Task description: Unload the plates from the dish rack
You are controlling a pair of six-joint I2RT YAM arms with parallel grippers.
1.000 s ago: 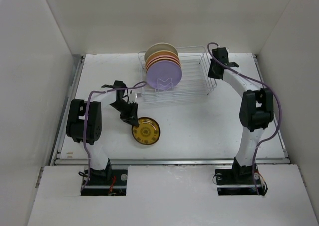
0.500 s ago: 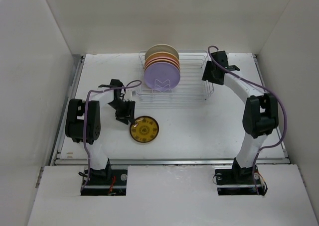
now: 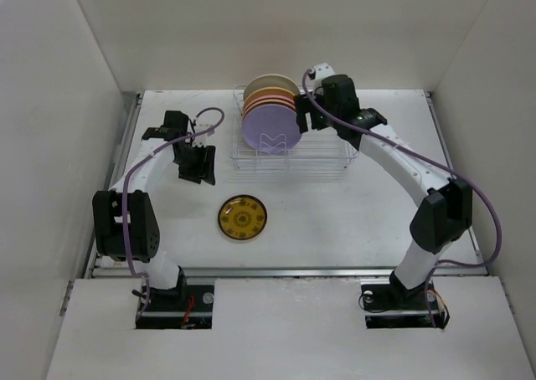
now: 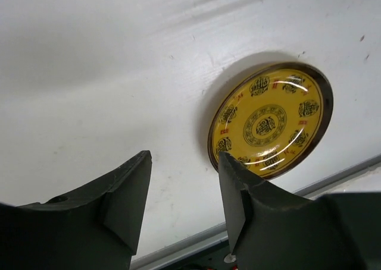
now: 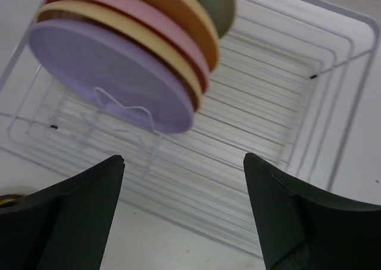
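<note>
While standing on edge at the left end of the silver wire dish rack (image 3: 322, 152), face the near table edge and tip back slightly: large plates (image 3: 270, 104), packed face to back. Foremost, lavender plate (image 3: 272, 129), with a wire prong loop in front of its lower rim. Behind it, tan-yellow and pink rims. Rearmost and highest, cream plate (image 3: 270, 84). Stack axis runs near to far. Rack's long axis runs left to right along the far side of the table (image 3: 352, 221), with the right-hand part of the rack bare wire.

Lying flat and face up on the table, well apart from the rack and nearer the bases: mustard-yellow plate (image 3: 243, 218), round, with a dark pattern and a dark rim. Touched by neither gripper.

Reaching forward and bent at the elbow, left arm (image 3: 138, 175). Hangs just left of the rack's left end, pointing down toward the table: left gripper (image 3: 199, 164). Jaws partly apart, nothing between them but bare table, patterned plate visible beyond the fingers in the wrist view.

Arching from its base up and over the rack's right side, right arm (image 3: 402, 166). Sits above the rack wires just right of the plate stack, aimed at the stack: right gripper (image 3: 301, 116). Jaws spread wide, gripping nothing, apart from the plates.
</note>
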